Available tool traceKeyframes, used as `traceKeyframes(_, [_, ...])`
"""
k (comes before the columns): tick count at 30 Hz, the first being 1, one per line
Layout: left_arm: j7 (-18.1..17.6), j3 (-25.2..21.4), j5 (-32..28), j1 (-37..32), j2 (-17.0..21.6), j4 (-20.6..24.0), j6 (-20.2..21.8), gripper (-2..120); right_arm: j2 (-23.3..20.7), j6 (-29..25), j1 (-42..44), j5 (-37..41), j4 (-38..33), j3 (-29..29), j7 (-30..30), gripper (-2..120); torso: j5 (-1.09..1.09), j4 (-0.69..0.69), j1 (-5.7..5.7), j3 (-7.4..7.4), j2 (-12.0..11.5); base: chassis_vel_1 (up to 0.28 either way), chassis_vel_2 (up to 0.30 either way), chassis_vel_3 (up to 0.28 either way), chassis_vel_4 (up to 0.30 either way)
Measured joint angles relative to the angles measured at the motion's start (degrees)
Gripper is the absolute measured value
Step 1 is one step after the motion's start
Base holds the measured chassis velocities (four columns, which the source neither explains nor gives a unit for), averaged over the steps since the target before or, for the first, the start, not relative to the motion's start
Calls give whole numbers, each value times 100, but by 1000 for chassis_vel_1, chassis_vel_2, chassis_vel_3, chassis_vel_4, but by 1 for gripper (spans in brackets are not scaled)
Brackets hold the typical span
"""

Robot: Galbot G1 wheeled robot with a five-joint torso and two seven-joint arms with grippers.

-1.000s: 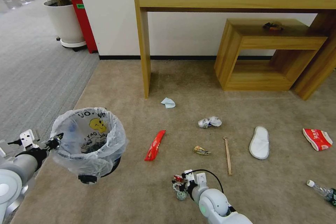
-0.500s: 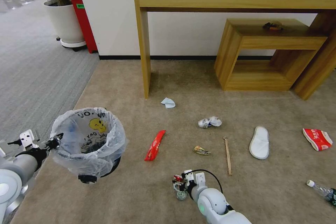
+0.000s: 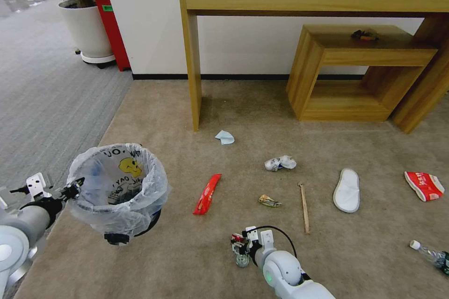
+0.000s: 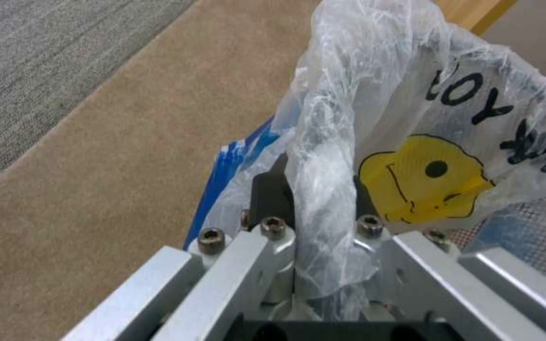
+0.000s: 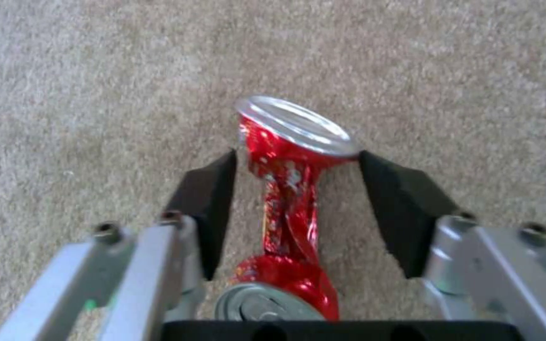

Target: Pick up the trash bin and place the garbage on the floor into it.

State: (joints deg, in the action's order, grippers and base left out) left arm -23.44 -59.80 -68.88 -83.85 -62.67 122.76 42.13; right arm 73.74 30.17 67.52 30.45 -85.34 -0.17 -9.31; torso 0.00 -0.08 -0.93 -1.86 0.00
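Observation:
My left gripper (image 3: 75, 190) is shut on the rim of the trash bin (image 3: 119, 187), holding it above the beige floor (image 3: 252, 107) at the left. The bin's bag (image 4: 412, 118) with the yellow figure bunches between the fingers (image 4: 272, 199). Low in the middle, my right gripper (image 3: 240, 248) has a crushed red can (image 5: 289, 189) between its pads (image 5: 210, 208), which are closing on the can's narrow middle. More garbage lies beyond: a red wrapper (image 3: 207, 194), crumpled paper (image 3: 280, 163), a small wrapper (image 3: 269, 201), a wooden stick (image 3: 304, 208), a white slipper (image 3: 347, 190), a red packet (image 3: 424, 185) and a bottle (image 3: 430, 255).
A tall wooden console table (image 3: 191, 56) and a low wooden table (image 3: 365, 51) stand against the back wall. A pale scrap (image 3: 225, 137) lies near the console's leg. A white planter (image 3: 86, 28) and a red box (image 3: 112, 28) stand at the back left by grey carpet (image 3: 42, 103).
My right arm has sunk very slightly towards the can. The bin and the left arm have stayed where they were.

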Motion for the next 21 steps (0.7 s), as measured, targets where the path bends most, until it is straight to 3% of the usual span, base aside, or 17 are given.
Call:
traceKeyframes(3, [1, 0, 0, 3, 0, 2, 0, 3, -3, 0, -1, -1, 18, -12, 1, 35, 0, 0, 0, 0, 0, 0, 0, 0, 0])
traceKeyframes(6, [1, 4, 1, 9, 1, 2, 0, 3, -3, -1, -3, -1, 25, -14, 4, 32, 0, 0, 0, 0, 0, 0, 0, 0, 0])
traceKeyframes(15, [1, 31, 9, 28, 2, -5, 0, 3, -22, -18, -8, -12, 40, -23, 8, 0, 0, 0, 0, 0, 0, 0, 0, 0, 0])
traceKeyframes(21, [3, 31, 9, 36, 5, -10, 0, 3, -31, -19, -17, -10, 42, -13, 17, 0, 0, 0, 0, 0, 0, 0, 0, 0, 0])
